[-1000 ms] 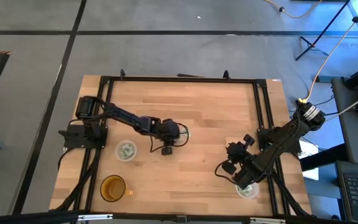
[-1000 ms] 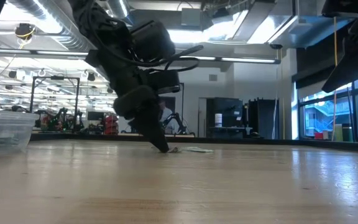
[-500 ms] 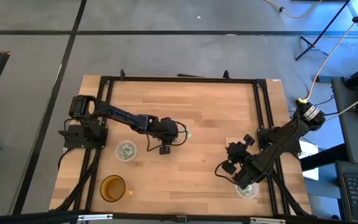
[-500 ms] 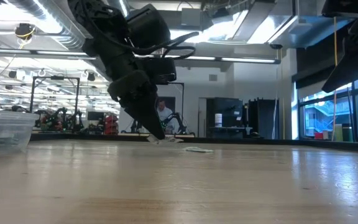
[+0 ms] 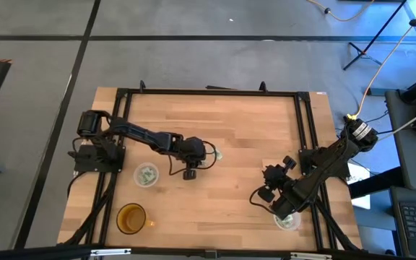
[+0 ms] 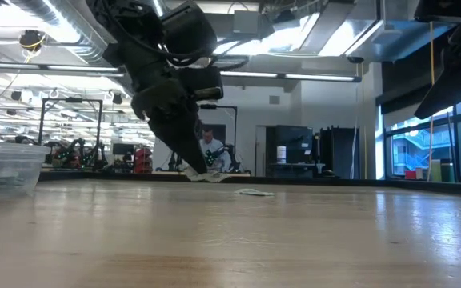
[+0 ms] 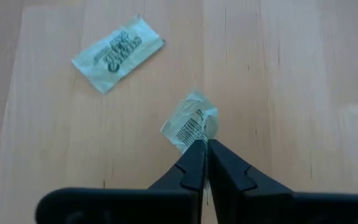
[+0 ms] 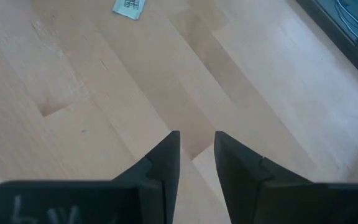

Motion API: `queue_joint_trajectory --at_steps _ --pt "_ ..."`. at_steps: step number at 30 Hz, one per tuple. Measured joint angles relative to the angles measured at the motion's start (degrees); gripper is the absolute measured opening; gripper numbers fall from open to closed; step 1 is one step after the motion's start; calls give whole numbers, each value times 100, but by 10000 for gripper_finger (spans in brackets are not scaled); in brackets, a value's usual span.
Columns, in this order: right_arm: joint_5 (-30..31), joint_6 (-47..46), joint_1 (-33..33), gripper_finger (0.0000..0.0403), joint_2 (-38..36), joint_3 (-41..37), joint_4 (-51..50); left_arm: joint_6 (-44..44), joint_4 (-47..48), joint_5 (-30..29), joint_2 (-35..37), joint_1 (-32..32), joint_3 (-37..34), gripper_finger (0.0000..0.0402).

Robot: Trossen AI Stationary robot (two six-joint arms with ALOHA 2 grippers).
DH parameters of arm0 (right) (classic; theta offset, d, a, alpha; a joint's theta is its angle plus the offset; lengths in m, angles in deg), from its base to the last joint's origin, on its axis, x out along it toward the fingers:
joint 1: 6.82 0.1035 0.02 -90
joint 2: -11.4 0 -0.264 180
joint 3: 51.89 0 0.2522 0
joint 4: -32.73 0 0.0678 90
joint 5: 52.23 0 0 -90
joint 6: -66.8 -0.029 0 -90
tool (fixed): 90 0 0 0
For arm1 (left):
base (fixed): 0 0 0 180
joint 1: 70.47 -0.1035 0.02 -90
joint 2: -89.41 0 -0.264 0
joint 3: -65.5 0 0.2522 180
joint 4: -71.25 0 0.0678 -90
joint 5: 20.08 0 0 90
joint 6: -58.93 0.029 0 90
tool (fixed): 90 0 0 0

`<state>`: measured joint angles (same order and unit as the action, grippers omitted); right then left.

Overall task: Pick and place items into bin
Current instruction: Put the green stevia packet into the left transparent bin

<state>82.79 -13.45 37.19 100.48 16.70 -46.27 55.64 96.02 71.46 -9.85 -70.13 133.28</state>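
Observation:
My left gripper [image 7: 202, 146] is shut on a small pale green and white packet [image 7: 191, 121] near the table's middle, a little above the wood in the low view [image 6: 206, 176]. A second packet [image 7: 118, 53] lies flat on the table just beyond it. A clear round cup [image 5: 146, 175] with packets inside stands between the held packet and the table's left edge. My right gripper [image 8: 196, 140] hovers open over bare wood at the right [image 5: 255, 196], nothing between its fingers. The second packet [image 8: 129, 5] lies farther off in its wrist view. My left gripper pinches the packet by its near edge [image 7: 195, 138] between the tips of its two fingers. The fingers slant down from the table's left side. The packet sticks out past the fingertips, crumpled and tilted, lifted clear of the table.
An amber cup [image 5: 131, 217] stands near the front left corner. Another clear cup [image 5: 287, 220] sits under my right arm at the front right. A black frame [image 5: 208, 92] runs round the table's edges. The wood between the two arms lies bare but for the flat packet.
My left gripper has taken hold of the packet that lay on the table and has risen a little, drawing slightly toward the table's left. The packet has come up off the wood with it. The second packet has stayed where it was.

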Motion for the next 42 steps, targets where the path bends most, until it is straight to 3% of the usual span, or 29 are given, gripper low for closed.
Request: queue_joint_trajectory --at_steps 7,14,19,25,33,42 --pt "-1 0 0 103 2 0 -28 4 297 40 220 11 4 7" --pt "-1 6 0 103 2 0 -47 -258 1281 360 1137 84 6 7" --pt "-1 9 0 103 2 2 -65 -1182 2466 304 2001 383 -21 6" --pt "-1 2 0 103 0 2 -79 -2397 3184 -376 2870 1061 -485 8" --pt "2 1 0 103 1 4 -69 -4357 3248 -924 3554 2039 -1321 8" --pt "8 -2 0 103 0 4 -54 -5207 3251 -1450 3681 2854 -1617 7"
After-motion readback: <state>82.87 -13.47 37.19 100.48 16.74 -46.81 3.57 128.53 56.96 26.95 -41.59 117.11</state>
